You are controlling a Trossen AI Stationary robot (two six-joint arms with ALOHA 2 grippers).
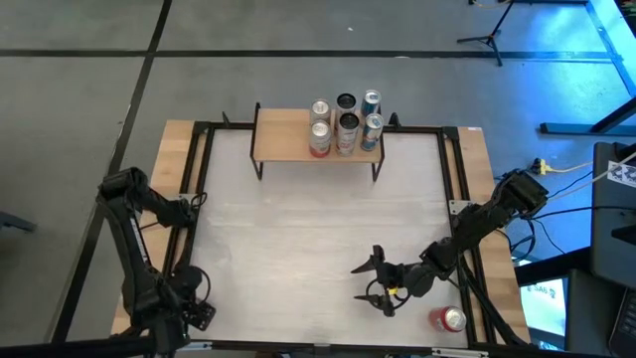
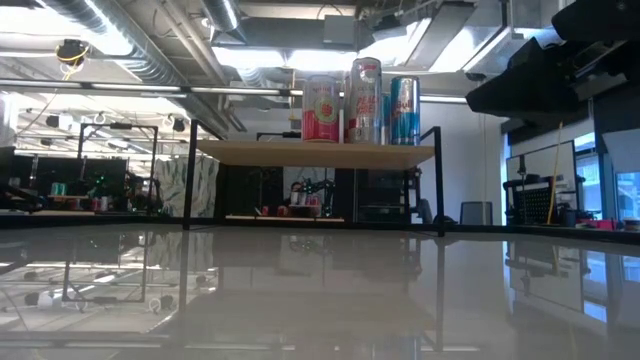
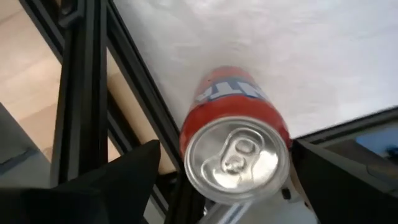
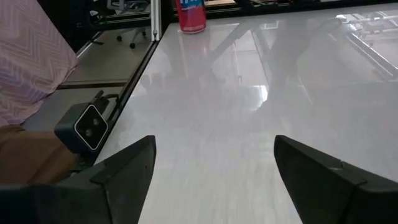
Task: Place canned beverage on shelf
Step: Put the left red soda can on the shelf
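Canned beverage (image 1: 447, 318): red, at the table's (image 1: 298, 229) near right corner, near right gripper (image 1: 381, 283); likely light, thin-walled, slick, so grasp mid-body. Both grippers' fingers wide, empty; left gripper (image 1: 199, 314) is moving near left

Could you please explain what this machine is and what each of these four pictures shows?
This is a robot with two dark arms, each ending in a two-finger gripper, working at a white table. One picture looks straight down from above, one looks level across the tabletop, and the other two come from cameras on the arms' wrists.

At the table's far side stands a small wooden shelf carrying six cans. The left gripper hangs open over a red can at the table's near left corner, a finger on either side, not gripping it. The right gripper is open and empty over the table's near right part, with another red can beside that arm. Nothing is held.
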